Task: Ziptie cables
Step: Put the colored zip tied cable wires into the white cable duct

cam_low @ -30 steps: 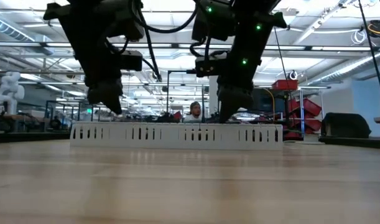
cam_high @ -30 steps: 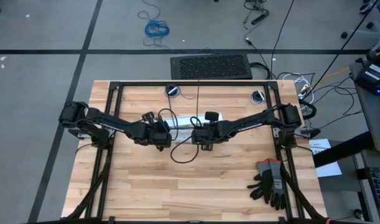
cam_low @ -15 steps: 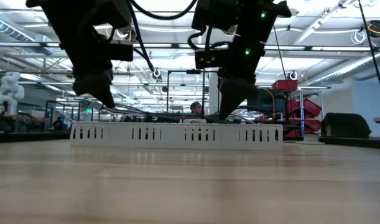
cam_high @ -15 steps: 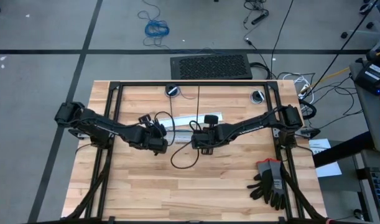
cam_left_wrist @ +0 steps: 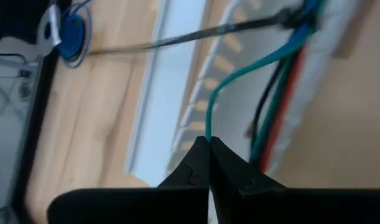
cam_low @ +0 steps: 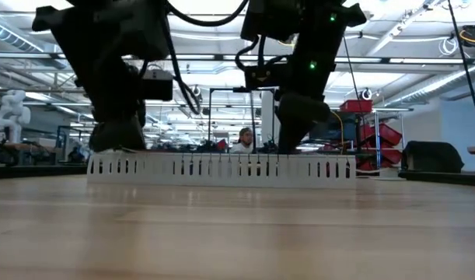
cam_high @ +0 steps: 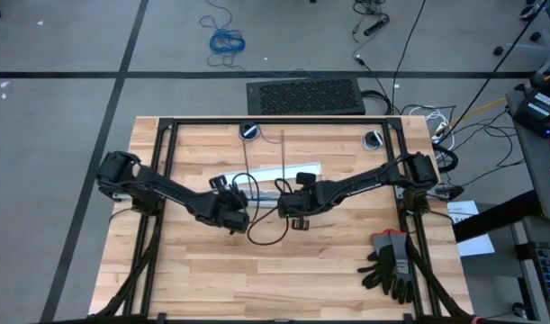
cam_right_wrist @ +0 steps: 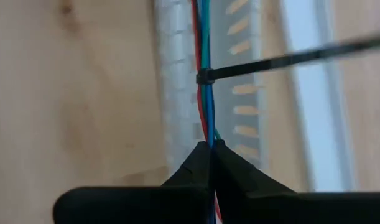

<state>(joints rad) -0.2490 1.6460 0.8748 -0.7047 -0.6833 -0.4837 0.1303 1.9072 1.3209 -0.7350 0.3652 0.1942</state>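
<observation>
The cables (cam_right_wrist: 204, 106) are thin blue, red and green wires lying along the white slotted strip (cam_high: 276, 175). A black ziptie (cam_right_wrist: 289, 60) is cinched round them, its head (cam_right_wrist: 202, 76) on the bundle and its tail sticking out sideways. The left wrist view shows the cables (cam_left_wrist: 283, 59) fanning out below a ziptie head (cam_left_wrist: 289, 17). In the high view a ziptie tail (cam_high: 284, 155) points toward the far edge. My left gripper (cam_high: 231, 216) and right gripper (cam_high: 297, 209) sit mid-table, both shut on wire. My left gripper (cam_left_wrist: 208, 144) pinches a single green wire (cam_left_wrist: 208, 127) between its fingertips, at the wire's end away from the ziptie. That wire curves up toward the tied bundle. The red, black and darker green wires pass beside the fingers, outside the hold. My right gripper (cam_right_wrist: 209, 146) pinches the bundle (cam_right_wrist: 205, 134) between its fingertips, a short way from the ziptie head, with the fingers along the wires. Blue and red wires run straight into the tips; a bit of green shows beside them. The wires look straight from ziptie to fingers.
Black gloves (cam_high: 392, 263) lie near the table's right near corner. A black cord loop (cam_high: 267, 230) hangs below the grippers. Two round grommets (cam_high: 248, 131) (cam_high: 374, 139) sit in the table near its far edge. A black frame (cam_high: 284, 120) borders the work area. In the low view the strip (cam_low: 221, 167) hides the fingertips.
My left gripper has moved toward the table's near edge and a little right, and has come down lower behind the strip. My right gripper has shifted slightly toward the near edge. Both have stayed shut. The ziptie tail has moved with the bundle.
</observation>
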